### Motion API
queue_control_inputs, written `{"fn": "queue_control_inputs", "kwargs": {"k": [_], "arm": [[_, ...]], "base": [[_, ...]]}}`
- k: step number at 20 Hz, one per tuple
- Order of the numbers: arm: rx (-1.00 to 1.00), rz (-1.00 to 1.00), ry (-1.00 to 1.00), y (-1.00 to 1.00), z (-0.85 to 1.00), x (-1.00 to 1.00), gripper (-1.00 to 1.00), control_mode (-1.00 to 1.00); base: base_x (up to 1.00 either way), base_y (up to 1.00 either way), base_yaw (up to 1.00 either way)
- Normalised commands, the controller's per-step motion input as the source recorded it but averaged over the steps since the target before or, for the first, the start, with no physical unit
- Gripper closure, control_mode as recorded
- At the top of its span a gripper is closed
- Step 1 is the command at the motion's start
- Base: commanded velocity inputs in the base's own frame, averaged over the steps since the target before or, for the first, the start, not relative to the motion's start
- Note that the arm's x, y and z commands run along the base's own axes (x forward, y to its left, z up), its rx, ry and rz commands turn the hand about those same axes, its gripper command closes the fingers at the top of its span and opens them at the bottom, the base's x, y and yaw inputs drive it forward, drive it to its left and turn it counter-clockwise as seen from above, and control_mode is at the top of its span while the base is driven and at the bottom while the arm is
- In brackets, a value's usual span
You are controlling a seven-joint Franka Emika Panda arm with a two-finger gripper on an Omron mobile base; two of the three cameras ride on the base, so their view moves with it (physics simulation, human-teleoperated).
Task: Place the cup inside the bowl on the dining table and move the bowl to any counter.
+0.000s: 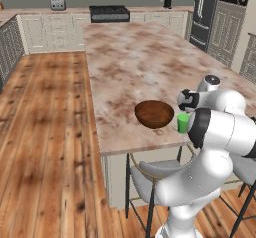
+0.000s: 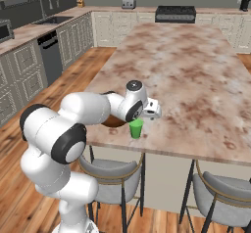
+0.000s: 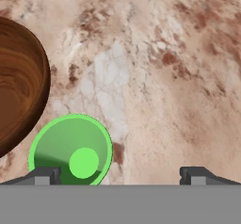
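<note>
The small green cup (image 1: 183, 123) (image 2: 136, 128) stands upright near the front edge of the dining table (image 1: 130, 57) (image 2: 196, 70). Just left of it sits the wide dark brown wooden bowl (image 1: 154, 113), partly hidden behind my arm in the right base view. My gripper (image 1: 186, 102) (image 2: 152, 110) hovers a little above the cup, open and holding nothing. In the hand view I look down into the cup (image 3: 70, 150), which lies by the left fingertip (image 3: 44, 176), off centre from the gripper (image 3: 122, 177). The bowl's rim (image 3: 28, 82) curves in at the left, apart from the cup.
Grey metal-legged stools (image 1: 150, 174) (image 2: 223, 193) stand under the table's near edge. A counter with a sink (image 2: 54, 20) runs along the left wall. At the back are a stove (image 1: 109, 13), a toaster (image 1: 58, 4) and a dark fridge (image 1: 207, 12).
</note>
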Motion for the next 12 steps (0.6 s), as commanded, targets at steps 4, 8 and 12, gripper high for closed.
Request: {"fn": "queue_control_inputs", "kwargs": {"k": [4,8,12], "arm": [[0.0,0.0,0.0,0.0,-0.17,-0.14,-1.0,-1.0],[0.0,0.0,0.0,0.0,-0.1,-0.01,-1.0,-1.0],[0.0,0.0,0.0,0.0,-0.06,0.0,-1.0,-1.0]], "base": [[0.0,0.0,0.0],[0.0,0.0,0.0],[0.0,0.0,0.0]]}}
